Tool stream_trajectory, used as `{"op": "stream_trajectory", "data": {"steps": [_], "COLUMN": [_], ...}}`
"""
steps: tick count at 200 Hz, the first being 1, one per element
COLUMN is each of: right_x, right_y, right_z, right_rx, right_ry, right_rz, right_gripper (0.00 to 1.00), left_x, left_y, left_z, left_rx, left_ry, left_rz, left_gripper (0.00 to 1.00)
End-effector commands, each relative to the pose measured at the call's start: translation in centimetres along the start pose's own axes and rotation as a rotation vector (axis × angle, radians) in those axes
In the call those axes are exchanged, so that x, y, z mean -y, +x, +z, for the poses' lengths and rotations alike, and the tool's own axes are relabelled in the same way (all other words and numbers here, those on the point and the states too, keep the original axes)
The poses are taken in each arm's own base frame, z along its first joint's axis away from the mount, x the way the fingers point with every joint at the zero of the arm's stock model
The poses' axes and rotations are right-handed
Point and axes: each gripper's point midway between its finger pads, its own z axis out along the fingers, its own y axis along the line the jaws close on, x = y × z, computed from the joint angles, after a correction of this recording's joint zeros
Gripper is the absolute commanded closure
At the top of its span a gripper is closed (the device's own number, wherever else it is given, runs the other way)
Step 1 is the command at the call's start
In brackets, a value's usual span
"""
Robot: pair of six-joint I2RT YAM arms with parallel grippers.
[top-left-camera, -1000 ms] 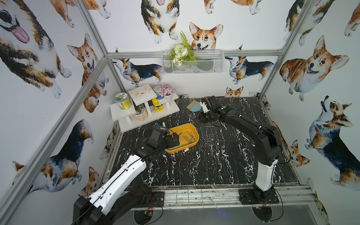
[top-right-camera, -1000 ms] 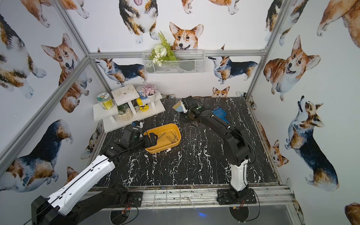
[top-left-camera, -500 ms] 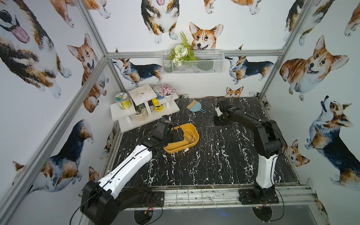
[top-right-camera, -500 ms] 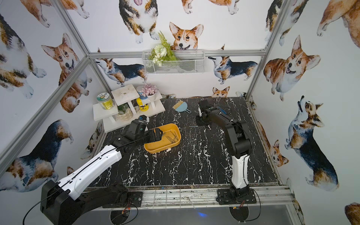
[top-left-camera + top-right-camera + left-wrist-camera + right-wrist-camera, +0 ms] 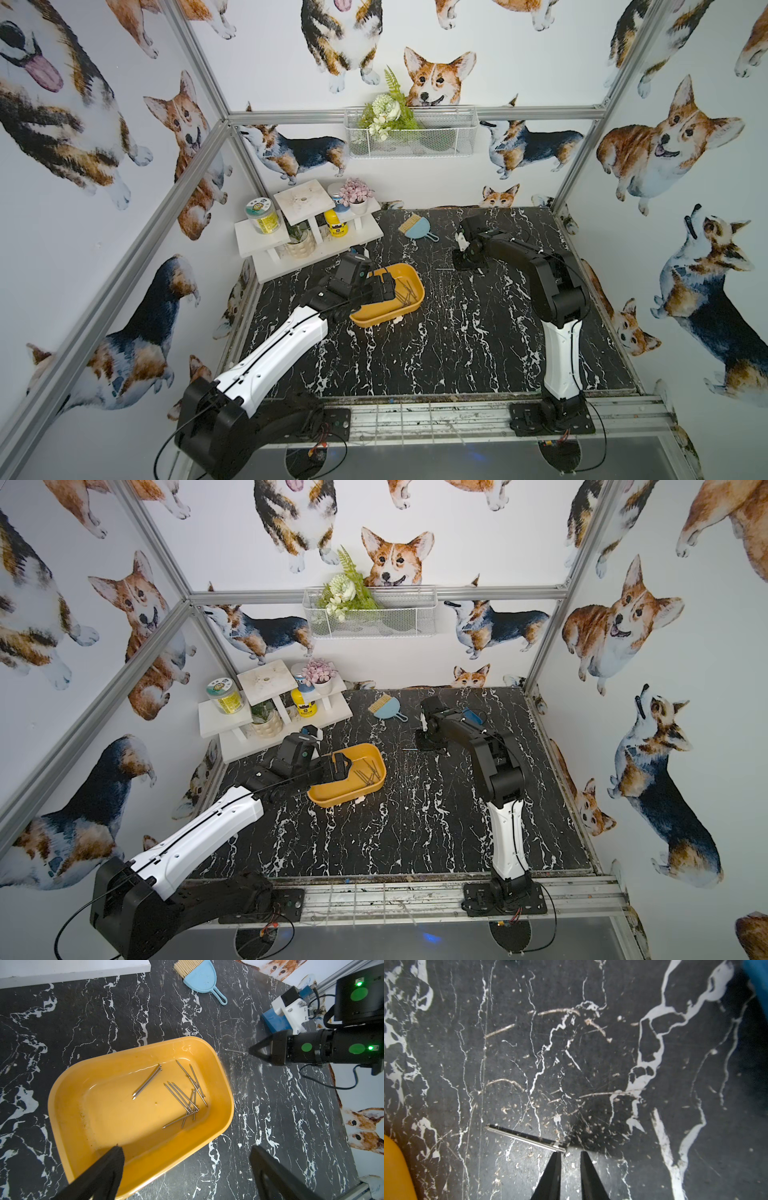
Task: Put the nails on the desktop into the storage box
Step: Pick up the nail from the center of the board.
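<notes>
Nail (image 5: 525, 1138) near storage box (image 5: 114, 1115), dustpan (image 5: 202, 978) beyond

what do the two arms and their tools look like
The left arm and right arm match: one white link, black joints and bases, thin black cables. Green round marks and green lights show on the right arm's wrist. The left tool and right tool are black wedges tapering to points.

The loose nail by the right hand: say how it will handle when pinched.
The nail looks stiff and slim, so it likely won't bend. Round and smooth, it may roll on the desktop. Only its head end lies by the right hand, so a pinch there may pivot or nudge it.
</notes>
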Motion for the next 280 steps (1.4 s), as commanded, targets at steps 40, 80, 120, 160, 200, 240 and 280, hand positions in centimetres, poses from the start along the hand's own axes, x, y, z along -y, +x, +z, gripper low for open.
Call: {"op": "stream_trajectory", "data": {"steps": [40,80,120,160,200,240,280], "right_x": [-0.7,-0.8,-0.7,-0.7,-0.5,-0.9,-1.5], "right_y": [-0.5,-0.3,0.1,0.7,0.7,0.2,-1.1], "right_z": [0.6,1.1,1.1,1.0,0.6,-0.6,-3.1], "right_rx": [0.003,-0.005,-0.008,-0.011,-0.001,0.024,0.077], "right_ry": [-0.018,-0.013,-0.012,-0.011,-0.002,-0.013,-0.035], "right_rz": [0.003,0.003,0.005,0.003,0.004,0.017,0.028], "right_gripper": [0.78,0.8,0.86,0.9,0.99,1.0,1.0], "left_x": [0.1,-0.2,-0.3,0.0,-0.1,-0.3,-0.3], "left_y": [-0.1,0.3,0.3,0.1,0.1,0.2,0.1], "left_z": [-0.2,-0.3,-0.2,-0.1,-0.2,-0.4,-0.7], "left_rx": [0.014,0.009,0.009,0.009,0.009,0.013,0.021], "left_ry": [0.011,0.004,0.003,0.008,0.008,0.003,0.001], "left_rz": [0.008,0.008,0.003,0.001,0.003,-0.001,0.0], "left_gripper": [0.0,0.0,0.0,0.0,0.0,0.0,0.0]}}
